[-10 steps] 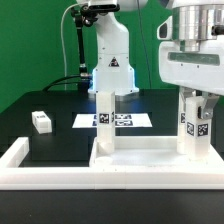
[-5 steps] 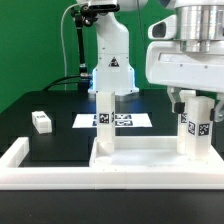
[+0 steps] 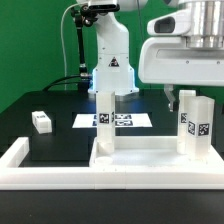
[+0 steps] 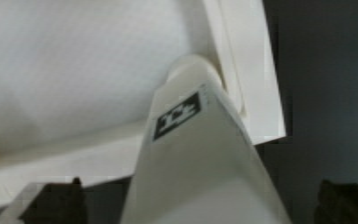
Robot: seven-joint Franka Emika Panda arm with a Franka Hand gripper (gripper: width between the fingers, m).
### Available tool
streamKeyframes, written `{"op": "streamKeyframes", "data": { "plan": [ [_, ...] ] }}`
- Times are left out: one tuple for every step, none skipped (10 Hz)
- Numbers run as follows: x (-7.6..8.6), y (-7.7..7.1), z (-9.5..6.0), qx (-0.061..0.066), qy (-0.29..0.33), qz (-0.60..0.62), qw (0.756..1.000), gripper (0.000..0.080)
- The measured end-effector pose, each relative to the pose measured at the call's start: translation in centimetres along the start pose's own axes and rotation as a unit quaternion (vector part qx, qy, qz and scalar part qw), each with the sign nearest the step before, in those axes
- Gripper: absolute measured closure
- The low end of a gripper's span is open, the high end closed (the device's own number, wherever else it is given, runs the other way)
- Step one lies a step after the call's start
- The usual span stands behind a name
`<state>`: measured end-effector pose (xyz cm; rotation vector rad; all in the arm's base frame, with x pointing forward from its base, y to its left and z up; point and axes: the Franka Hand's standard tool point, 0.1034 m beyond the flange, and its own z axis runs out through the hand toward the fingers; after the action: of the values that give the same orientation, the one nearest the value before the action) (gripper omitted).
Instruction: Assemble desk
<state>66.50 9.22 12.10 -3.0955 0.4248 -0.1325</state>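
Observation:
The white tabletop panel (image 3: 150, 152) lies flat at the front, inside the barrier wall. Three white tagged legs stand upright on it: one near its left corner (image 3: 105, 122), one at the exterior view's right (image 3: 193, 125) and one just behind that. A fourth leg (image 3: 41, 121) lies loose on the black table at the left. My gripper (image 3: 193, 92) hangs open just above the right leg. In the wrist view this leg (image 4: 194, 150) rises between my spread dark fingertips (image 4: 51, 205), which do not touch it, and the gripper (image 4: 201, 208) is centred over it. The panel's inside (image 4: 69, 80) shows beyond.
The marker board (image 3: 128, 121) lies flat behind the panel. The low white barrier wall (image 3: 20, 155) runs along the front and left. The arm's white base (image 3: 112, 60) stands at the back, with a black cable beside it.
My gripper has risen off the right leg and shifted towards the exterior view's right. The leg stays upright on the panel. Nothing else has moved.

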Motion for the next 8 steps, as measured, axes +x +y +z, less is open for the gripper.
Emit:
{"op": "streamKeyframes", "data": {
  "plan": [
    [-0.1,0.2,-0.2,0.008,-0.004,-0.003,1.0,0.0151],
    [-0.2,-0.5,-0.4,0.01,-0.004,-0.03,0.999,0.0151],
    [-0.4,-0.9,-0.2,0.013,-0.002,-0.058,0.998,0.0151],
    [-0.4,-0.9,0.0,0.013,0.002,-0.074,0.997,0.0151],
    [-0.4,-0.9,0.1,0.01,0.003,-0.101,0.995,0.0151],
    [-0.4,-0.8,0.1,0.01,0.003,-0.094,0.996,0.0151],
    [-0.4,-0.8,0.1,0.01,0.003,-0.086,0.996,0.0164],
    [-0.4,-0.8,0.1,0.01,0.003,-0.074,0.997,0.0164]
  ]
}}
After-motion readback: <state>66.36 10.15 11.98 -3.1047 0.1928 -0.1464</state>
